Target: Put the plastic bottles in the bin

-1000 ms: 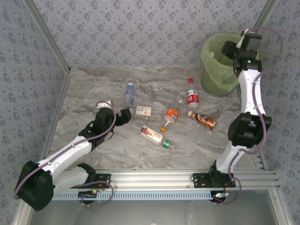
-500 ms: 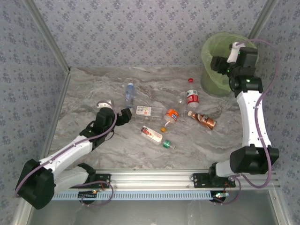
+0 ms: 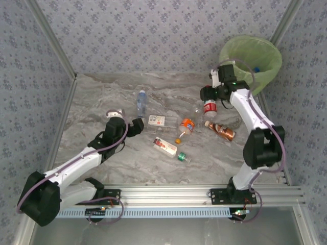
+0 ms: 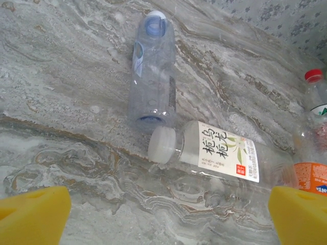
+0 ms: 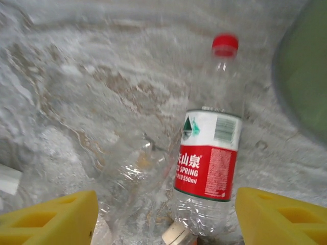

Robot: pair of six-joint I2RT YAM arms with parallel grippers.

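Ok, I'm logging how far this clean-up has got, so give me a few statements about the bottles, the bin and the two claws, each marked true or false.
1. The right claw is open, with the red-capped, red-and-white-labelled clear plastic bottle lying on the grey marbled table ahead of it. True.
2. The coppery brown plastic bottle is inside the round bin lined with a light-green bag. False: it lies on the table.
3. The left claw is shut on the white-capped clear plastic bottle with a white label. False: it is open, and that bottle lies on the table ahead of it.
4. The blue-capped clear plastic bottle lies on its side. True.
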